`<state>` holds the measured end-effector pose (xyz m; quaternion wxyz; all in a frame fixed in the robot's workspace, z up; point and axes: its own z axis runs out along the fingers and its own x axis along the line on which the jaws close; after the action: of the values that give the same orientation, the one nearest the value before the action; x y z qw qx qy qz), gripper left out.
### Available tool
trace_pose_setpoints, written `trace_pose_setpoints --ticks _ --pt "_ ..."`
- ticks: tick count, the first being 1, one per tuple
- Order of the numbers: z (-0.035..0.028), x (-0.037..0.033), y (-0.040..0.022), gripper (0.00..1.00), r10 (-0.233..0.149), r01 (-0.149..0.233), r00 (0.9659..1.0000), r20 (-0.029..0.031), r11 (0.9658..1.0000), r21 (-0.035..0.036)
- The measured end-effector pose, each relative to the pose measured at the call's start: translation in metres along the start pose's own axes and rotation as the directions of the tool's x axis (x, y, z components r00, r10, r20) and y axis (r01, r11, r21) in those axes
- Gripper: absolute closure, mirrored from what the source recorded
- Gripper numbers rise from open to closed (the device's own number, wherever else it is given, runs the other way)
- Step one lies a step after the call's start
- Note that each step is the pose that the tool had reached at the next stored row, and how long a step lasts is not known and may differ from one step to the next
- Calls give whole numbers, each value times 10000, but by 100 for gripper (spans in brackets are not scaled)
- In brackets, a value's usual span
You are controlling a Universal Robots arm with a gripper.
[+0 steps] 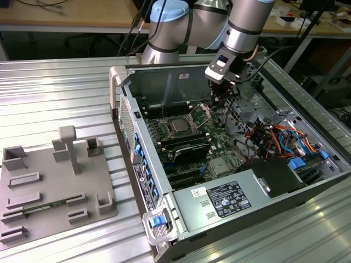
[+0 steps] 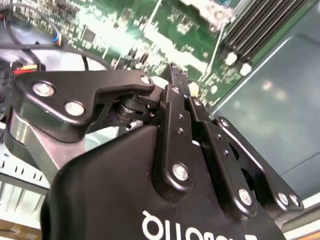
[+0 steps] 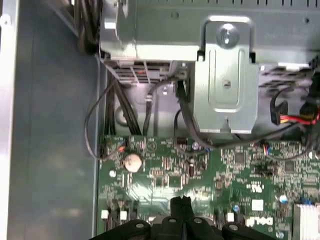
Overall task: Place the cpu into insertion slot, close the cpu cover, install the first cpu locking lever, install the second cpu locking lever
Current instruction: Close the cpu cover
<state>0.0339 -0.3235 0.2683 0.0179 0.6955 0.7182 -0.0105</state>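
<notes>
In the exterior view the cpu [image 1: 180, 125] sits in the insertion slot [image 1: 169, 124]. Just to its right the cpu cover [image 1: 204, 113] stands tilted open. Beside it hangs the gripper [image 1: 221, 102], fingers pressed together, holding nothing. Closing the cover seems the step in hand; it calls for pushing the frame down.

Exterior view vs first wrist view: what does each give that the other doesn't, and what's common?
Exterior view: cpu sitting in the slot, cover raised, power supply, grey fixture tray.
First wrist view: coin cell, metal bracket with a screw, black cables running to the board edge.
Shared: green motherboard and the tool, shut, above the board.
</notes>
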Motion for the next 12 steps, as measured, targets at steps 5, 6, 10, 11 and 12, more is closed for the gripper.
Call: trace_pose_setpoints --ticks 5,6,10,11,12 --pt "81 11 85 89 0 0 10000 1 10000 1" --pt "101 13 85 89 1 -1 10000 0 10000 1" --pt "241 22 69 89 1 -1 10000 -4 10000 2" --pt "255 23 62 89 0 0 10000 -4 10000 2" --pt "271 25 43 89 -1 1 10000 -4 10000 2"
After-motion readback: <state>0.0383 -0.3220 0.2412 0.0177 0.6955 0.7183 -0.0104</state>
